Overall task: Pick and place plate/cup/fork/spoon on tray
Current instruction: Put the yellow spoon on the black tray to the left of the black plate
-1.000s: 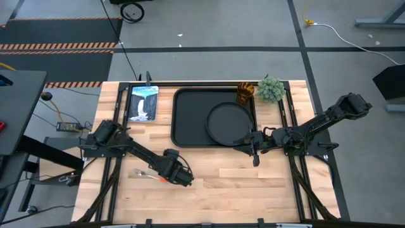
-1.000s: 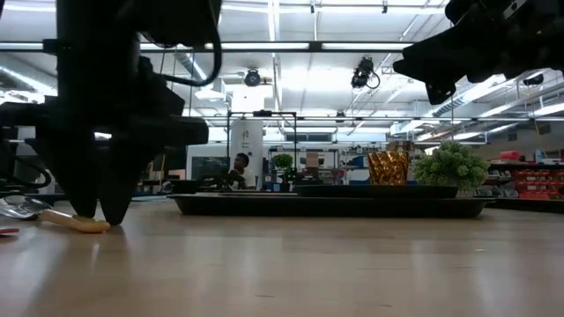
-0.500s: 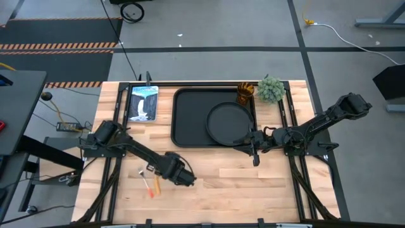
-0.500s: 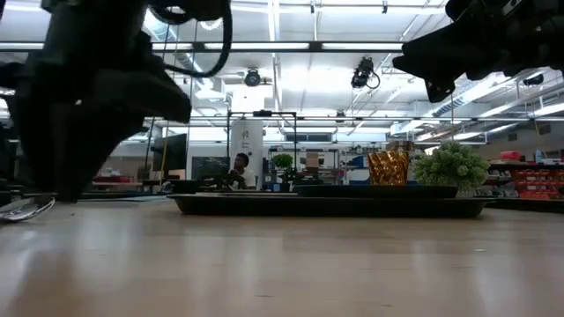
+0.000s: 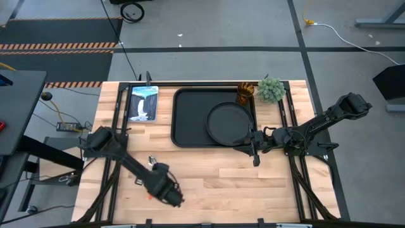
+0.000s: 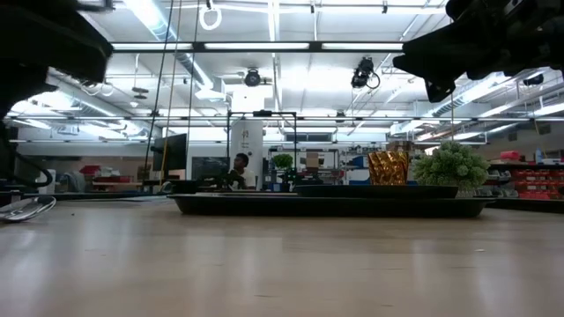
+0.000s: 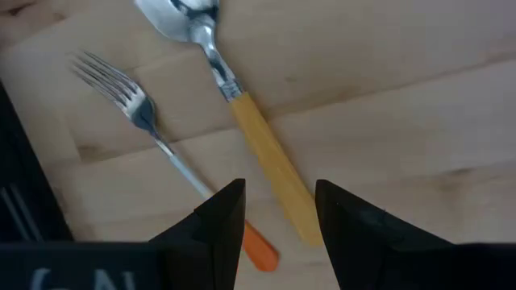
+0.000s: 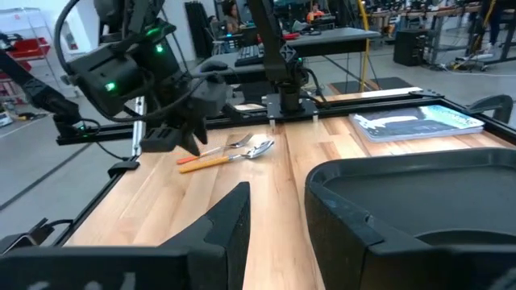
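The fork [image 7: 153, 129] and the spoon [image 7: 242, 121] lie side by side on the wood at the table's near left. They also show in the right wrist view [image 8: 234, 151]. My left gripper [image 7: 278, 217] hangs open above their handle ends, clear of the table, and shows in the high view [image 5: 169, 195]. The round black plate [image 5: 229, 123] lies in the right half of the black tray [image 5: 190, 136]. The amber cup [image 5: 245, 94] stands at the tray's far right corner. My right gripper [image 5: 254, 152] is open and empty at the tray's near right corner.
A green bushy plant [image 5: 271, 88] stands right of the cup. A blue-and-white picture card [image 5: 143, 102] lies at the far left. Bare wood runs along the near edge between the two arms.
My left gripper has risen off the table, where its fingers stood at the yellow handle. It has gone toward the near edge and a little left. The fork and spoon have turned from lying across the table, their handles now pointing toward the near edge.
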